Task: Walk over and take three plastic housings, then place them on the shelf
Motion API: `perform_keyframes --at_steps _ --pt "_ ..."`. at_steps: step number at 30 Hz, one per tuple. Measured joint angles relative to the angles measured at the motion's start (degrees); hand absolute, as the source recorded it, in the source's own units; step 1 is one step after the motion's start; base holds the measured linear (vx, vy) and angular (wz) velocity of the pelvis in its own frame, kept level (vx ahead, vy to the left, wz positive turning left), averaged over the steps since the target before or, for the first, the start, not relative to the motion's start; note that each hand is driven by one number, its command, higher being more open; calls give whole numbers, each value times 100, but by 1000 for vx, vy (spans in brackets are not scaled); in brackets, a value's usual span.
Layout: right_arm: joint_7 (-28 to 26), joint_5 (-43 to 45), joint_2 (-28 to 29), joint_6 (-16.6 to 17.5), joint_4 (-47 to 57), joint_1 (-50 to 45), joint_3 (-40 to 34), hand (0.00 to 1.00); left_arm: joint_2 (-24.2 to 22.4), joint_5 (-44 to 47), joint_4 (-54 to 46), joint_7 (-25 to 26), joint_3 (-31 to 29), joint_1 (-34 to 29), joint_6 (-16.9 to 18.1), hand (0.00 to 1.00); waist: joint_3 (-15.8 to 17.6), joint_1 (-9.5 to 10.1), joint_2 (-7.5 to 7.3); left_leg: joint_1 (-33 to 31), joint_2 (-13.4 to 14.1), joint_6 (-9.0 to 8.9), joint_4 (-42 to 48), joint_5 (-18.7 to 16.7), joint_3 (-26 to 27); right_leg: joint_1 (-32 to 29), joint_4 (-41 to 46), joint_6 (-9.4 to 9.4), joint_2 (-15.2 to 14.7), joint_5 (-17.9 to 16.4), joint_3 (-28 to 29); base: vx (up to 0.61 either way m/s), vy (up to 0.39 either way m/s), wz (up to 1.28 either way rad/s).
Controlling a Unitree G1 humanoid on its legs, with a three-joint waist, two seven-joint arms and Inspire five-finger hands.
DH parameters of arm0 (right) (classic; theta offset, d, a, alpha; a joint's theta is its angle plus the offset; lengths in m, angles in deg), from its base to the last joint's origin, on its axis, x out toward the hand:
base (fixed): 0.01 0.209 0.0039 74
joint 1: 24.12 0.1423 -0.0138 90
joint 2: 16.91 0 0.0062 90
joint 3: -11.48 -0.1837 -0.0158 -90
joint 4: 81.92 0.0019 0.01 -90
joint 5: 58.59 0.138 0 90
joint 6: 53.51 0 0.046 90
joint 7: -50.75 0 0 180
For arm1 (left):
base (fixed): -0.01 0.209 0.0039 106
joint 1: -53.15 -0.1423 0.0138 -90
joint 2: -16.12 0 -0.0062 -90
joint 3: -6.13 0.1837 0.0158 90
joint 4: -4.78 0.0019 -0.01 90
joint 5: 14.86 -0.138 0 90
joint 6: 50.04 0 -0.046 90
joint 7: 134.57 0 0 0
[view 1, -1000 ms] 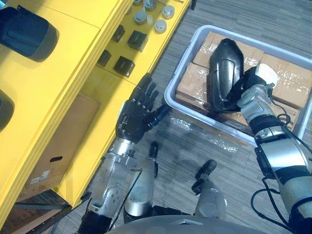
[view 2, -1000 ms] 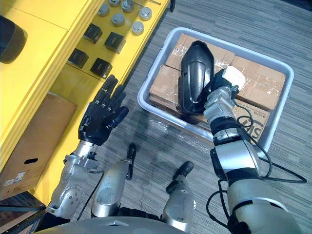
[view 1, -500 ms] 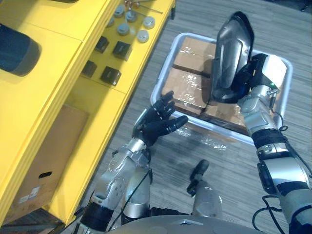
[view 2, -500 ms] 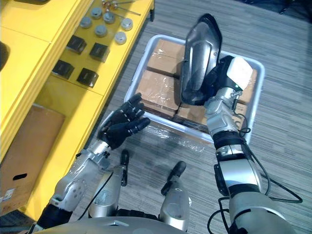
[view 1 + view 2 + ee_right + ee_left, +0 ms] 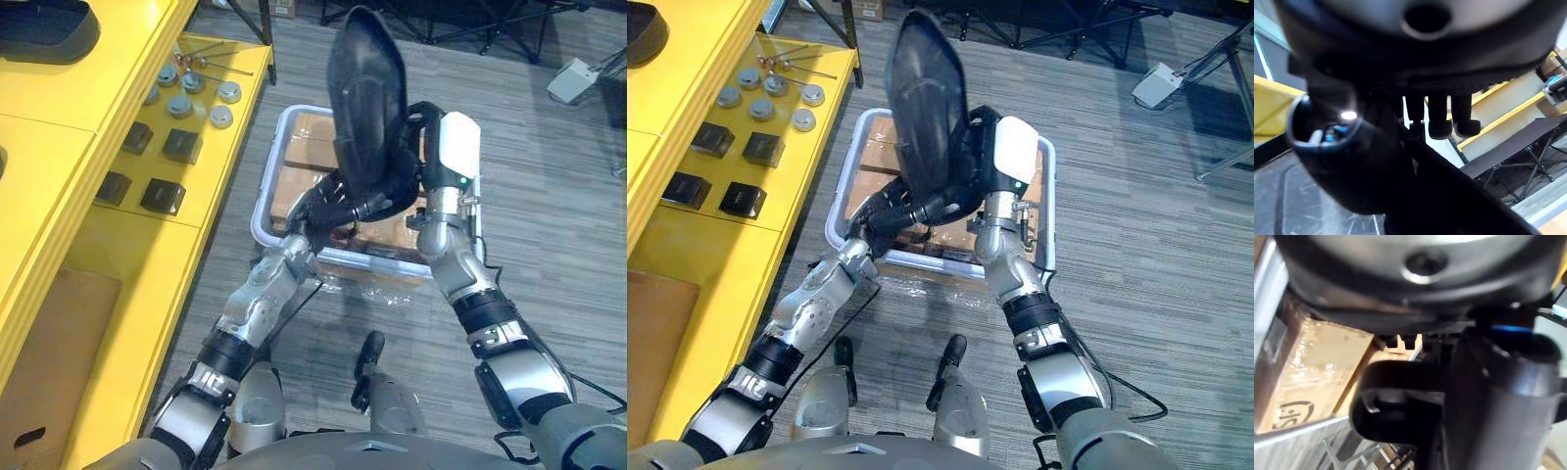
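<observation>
Left eye view: blk housing [image 5: 364, 98], long, tapered, upright.

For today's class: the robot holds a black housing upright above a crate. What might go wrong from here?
1. The tall housing stands upright with the right hand gripping its edge. It may tip or slip, more so if the left hand at its lower end nudges it.
2. Swung toward the yellow shelf, it might knock the small black blocks there.
</observation>
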Motion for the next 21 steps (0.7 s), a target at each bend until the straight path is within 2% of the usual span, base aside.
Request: perform_keyframes --at_steps 3,8,9,16,21 --pt "-8 -1 157 106 0 -2 129 0 -77 34 17 150 3 10 102 100 -102 -77 -57 10 -2 -9 2 -18 34 -2 -26 3 0 5 31 15 12 -5" --pt "-8 -3 222 165 2 -2 238 0 -88 239 196 239 -17 139 236 100 -128 -75 -94 11 -13 -7 7 -23 73 8 -102 12 4 65 66 8 8 -3" --pt "-6 -2 224 171 2 -2 270 0 -87 238 216 256 -14 169 236 0 -129 -75 -95 13 -14 -7 9 -23 71 14 -108 10 4 68 65 0 0 0" --pt "109 12 257 263 1 -3 310 0 -88 235 216 464 6 174 243 0 -131 -91 -96 42 -21 -7 16 -23 47 99 -187 9 14 107 34 0 0 0" --pt "231 19 350 322 352 -263 335 0 -92 375 410 628 21 169 499 0 -290 -90 -138 123 -17 -14 -5 -42 54 211 -301 12 38 134 25 0 0 0"
